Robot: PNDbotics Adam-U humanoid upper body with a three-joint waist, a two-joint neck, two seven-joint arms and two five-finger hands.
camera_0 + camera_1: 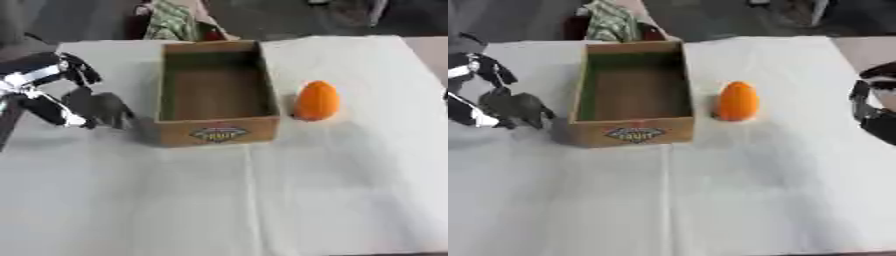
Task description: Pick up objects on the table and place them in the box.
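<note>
Orange egg-shaped object [317,100] stands upright on the white-covered worktop [262,200], just beside the right wall of the open brown cardboard box [216,132], which bears a diamond-shaped label on its near wall. Left robot hand [48,87], black with silver parts, hovers at the left of the box, its fingers curled and holding a grey toy animal. Right robot hand [874,107] shows only at the right edge of the right eye view; whether its fingers are curled or straight cannot be told.

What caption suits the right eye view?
An orange egg-shaped object stands right of the empty cardboard box, both hands apart.
</note>
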